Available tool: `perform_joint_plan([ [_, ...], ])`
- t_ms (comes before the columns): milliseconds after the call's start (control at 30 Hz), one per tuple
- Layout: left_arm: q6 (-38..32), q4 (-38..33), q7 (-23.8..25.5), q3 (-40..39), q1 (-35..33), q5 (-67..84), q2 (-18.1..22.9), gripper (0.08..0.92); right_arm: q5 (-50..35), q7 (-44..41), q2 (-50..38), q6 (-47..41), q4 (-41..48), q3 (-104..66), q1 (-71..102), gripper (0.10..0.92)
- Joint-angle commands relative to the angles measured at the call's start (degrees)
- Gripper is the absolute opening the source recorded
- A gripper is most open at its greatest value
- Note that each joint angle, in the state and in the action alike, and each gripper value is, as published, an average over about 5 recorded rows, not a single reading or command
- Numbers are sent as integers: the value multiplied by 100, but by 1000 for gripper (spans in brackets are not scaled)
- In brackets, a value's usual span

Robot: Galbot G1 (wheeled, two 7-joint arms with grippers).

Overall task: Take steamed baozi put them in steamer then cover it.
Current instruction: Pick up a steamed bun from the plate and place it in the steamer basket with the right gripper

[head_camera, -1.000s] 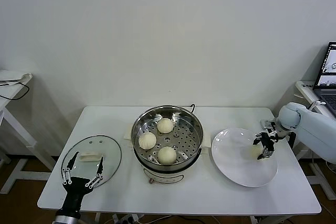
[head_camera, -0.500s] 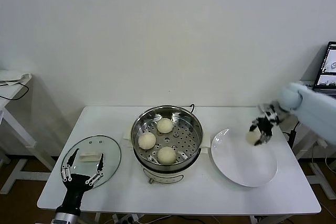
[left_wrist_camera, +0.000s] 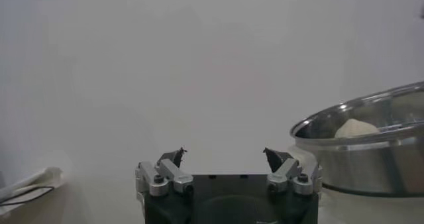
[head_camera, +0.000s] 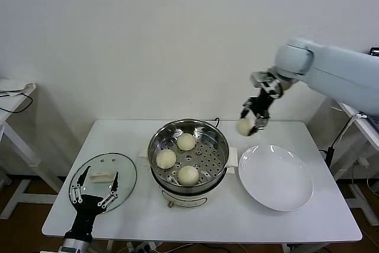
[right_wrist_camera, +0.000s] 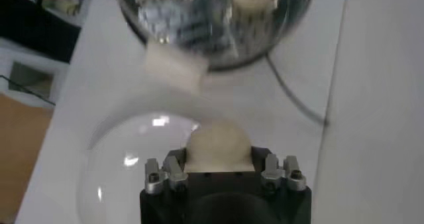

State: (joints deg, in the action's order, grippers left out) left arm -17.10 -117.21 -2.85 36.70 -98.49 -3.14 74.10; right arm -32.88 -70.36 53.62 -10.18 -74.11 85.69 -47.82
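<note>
Holding one baozi in right claw | three baozi in steamer

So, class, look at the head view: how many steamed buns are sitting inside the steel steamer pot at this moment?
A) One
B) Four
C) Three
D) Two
C: three baozi lie on the perforated tray of the steamer, while the fourth bun is held in the right hand, up in the air between the pot and the white plate.

Laptop cut off at frame edge
</note>
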Motion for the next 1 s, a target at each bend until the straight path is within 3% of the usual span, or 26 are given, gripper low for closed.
perform_joint_plan([
  [33, -3, -15, -1, -14, 9, -1, 13, 823, -1033, 408, 1312, -618, -659, 744, -603, 653],
  [567, -41, -44, -5, 69, -50, 40, 9, 823, -477, 1004, 1846, -822, 154, 891, 602, 636],
  [1000, -49, -24, -5, 99, -76, 72, -5, 823, -243, 985, 1957, -811, 400, 885, 869, 636],
])
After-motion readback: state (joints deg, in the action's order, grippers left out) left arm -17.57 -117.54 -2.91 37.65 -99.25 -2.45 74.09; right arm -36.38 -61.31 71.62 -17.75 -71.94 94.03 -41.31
